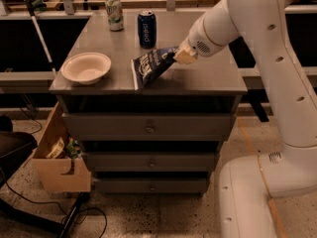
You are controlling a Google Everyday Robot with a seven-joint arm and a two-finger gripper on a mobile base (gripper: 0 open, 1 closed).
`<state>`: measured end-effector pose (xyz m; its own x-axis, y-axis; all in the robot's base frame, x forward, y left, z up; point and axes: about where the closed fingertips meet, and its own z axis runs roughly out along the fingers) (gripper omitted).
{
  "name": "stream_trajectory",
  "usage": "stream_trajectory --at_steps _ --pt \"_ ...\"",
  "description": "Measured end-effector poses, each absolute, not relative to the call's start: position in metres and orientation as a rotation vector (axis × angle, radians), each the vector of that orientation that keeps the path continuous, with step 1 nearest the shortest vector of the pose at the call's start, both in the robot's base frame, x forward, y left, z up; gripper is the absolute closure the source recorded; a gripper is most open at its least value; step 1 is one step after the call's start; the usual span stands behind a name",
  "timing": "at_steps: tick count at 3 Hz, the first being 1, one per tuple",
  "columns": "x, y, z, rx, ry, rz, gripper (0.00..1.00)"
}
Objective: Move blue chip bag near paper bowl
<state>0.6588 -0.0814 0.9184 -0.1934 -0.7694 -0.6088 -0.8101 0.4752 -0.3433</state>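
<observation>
The gripper [182, 57] was over the right-middle of the cabinet [210, 76] top, closed on the upper right end of the bag [148, 67]. The bag hung tilted from it, right end raised and left end sloping down toward the front edge of the top; whether that low corner touched the surface could not be told. The bowl [85, 67] sat upright on the left part of the top, near the bag's low end but apart from it. A blue can [146, 29] stood just behind the bag, and a green can [114, 20] stood further back to the left. The white arm [237, 19] reached in from the right. A cardboard box [59, 170] sat on the floor by the cabinet's left side
</observation>
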Motion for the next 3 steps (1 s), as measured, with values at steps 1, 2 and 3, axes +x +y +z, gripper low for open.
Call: stream_trajectory --at_steps 1,2,3 --pt "0.661 -0.069 0.911 -1.261 2.013 0.087 0.74" --pt "0.658 -0.045 0.911 -1.225 2.013 0.116 0.52" --pt "0.651 -0.019 0.912 -1.216 1.998 0.134 0.29"
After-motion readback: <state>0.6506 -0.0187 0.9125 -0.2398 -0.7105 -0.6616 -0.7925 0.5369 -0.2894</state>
